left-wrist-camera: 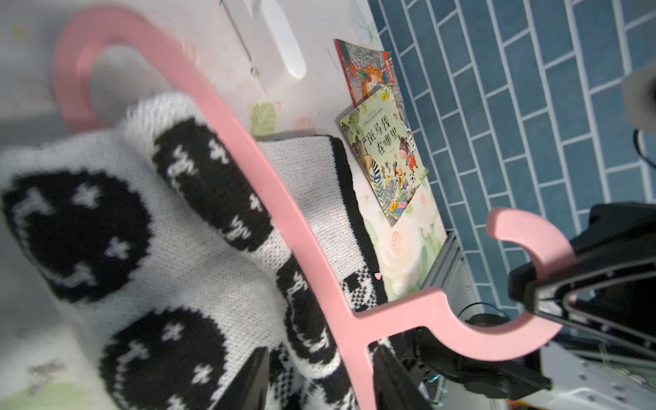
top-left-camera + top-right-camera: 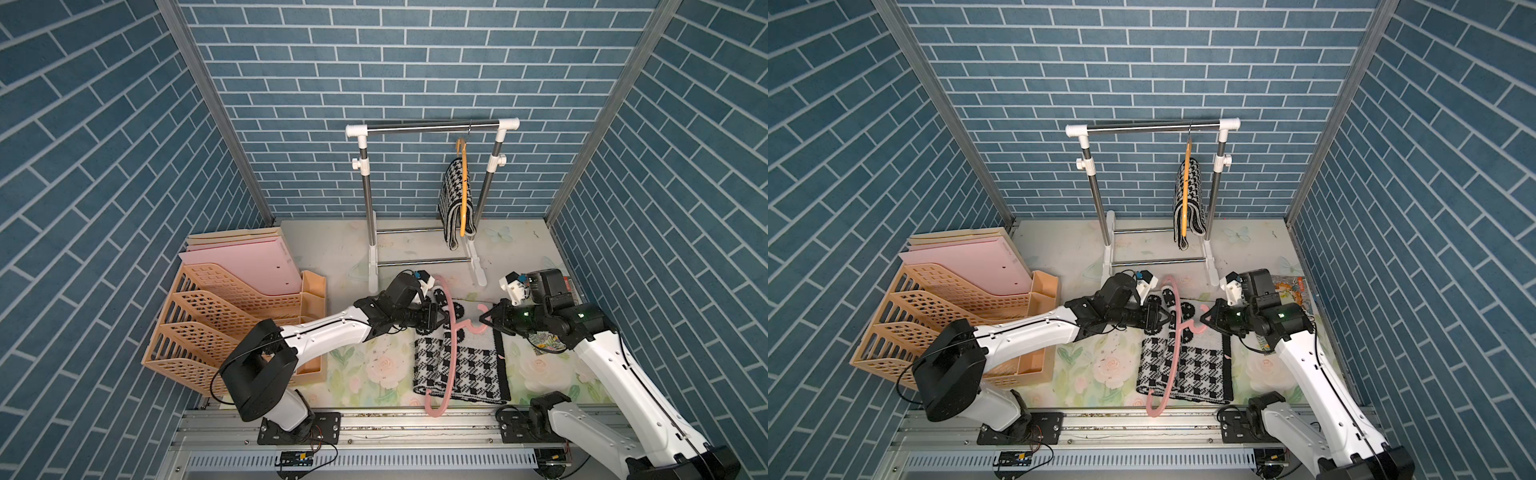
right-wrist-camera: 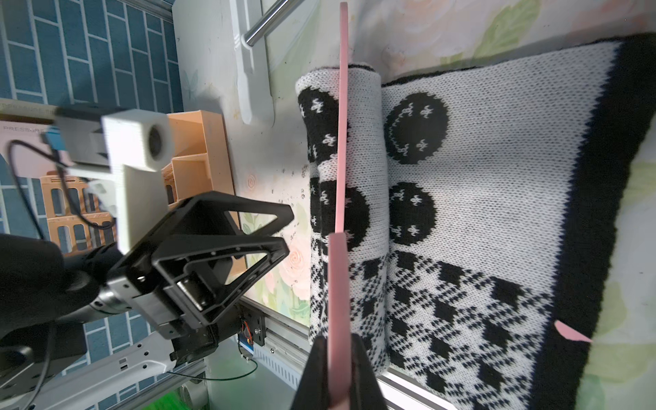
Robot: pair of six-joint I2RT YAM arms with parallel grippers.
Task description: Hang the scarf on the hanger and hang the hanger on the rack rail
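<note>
Two traits seem to govern the scarf (image 2: pixel 469 365): the black-and-white knit looks light and limp, so it will likely sag and bunch wherever it is lifted, and it may slip along smooth plastic. It lies on the flowered table mat (image 2: pixel 361 374) between the arms. A narrow rolled fold sits on the left arm's side of the pink hanger (image 1: pixel 284 222) and the wide part on the other side.

The hanger looks stiff and thin, and it stands on edge. The right gripper (image 2: pixel 485 321) is clamped on its hook (image 1: pixel 525 245). The left gripper (image 2: pixel 438 319) sits near the hanger's neck with its jaws apart, clamping nothing. The rolled fold looks like the best place to pinch, through all its layers.

Room is tight. A rail rack (image 2: pixel 432 126) stands behind, a file tray (image 2: pixel 216 316) is on the left and books (image 1: pixel 387 156) lie by the wall.
</note>
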